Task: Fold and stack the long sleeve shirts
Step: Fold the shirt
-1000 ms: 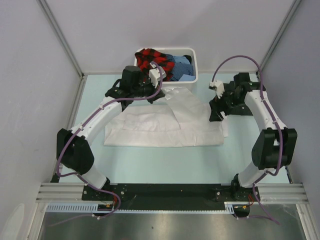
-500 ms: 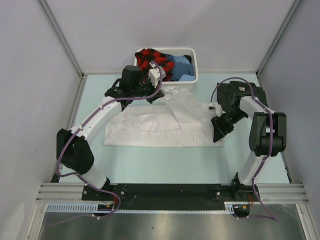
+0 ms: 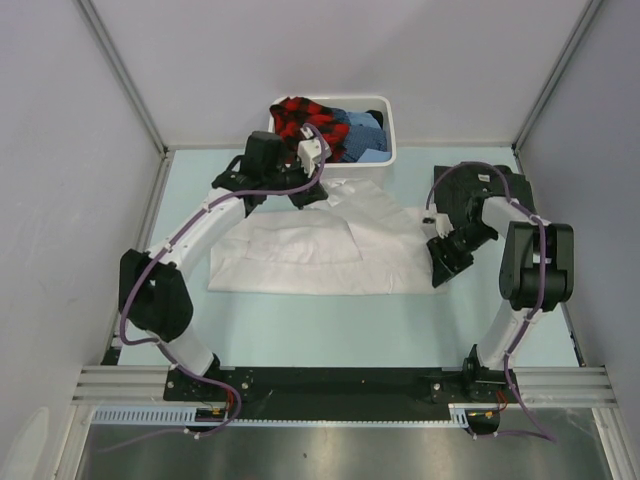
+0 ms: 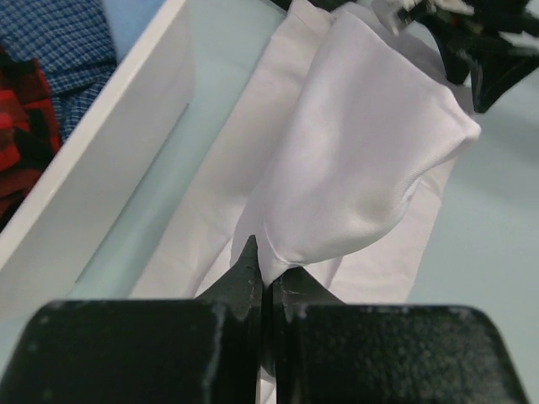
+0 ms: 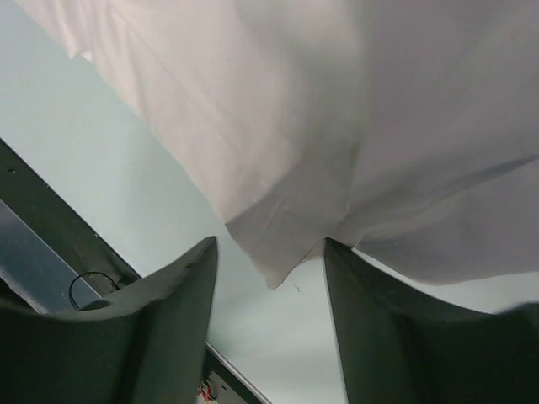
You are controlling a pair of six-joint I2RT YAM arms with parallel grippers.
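The large white shirt lies partly folded on the pale green table. My left gripper is at its far edge, shut on a pinch of the white cloth, which lifts in a fold from the fingertips. My right gripper is open at the shirt's near right corner; in the right wrist view that corner lies between the two fingers, not gripped. The dark shirt lies folded at the back right of the table.
A white plastic tub at the back of the table holds red-black checked and blue clothes. Its wall is just behind the left gripper. Grey walls enclose the table at the back and both sides.
My right gripper has swung from the far right of the shirt down to its near right corner, and the right end of the shirt now lies folded in. The left gripper shifted slightly.
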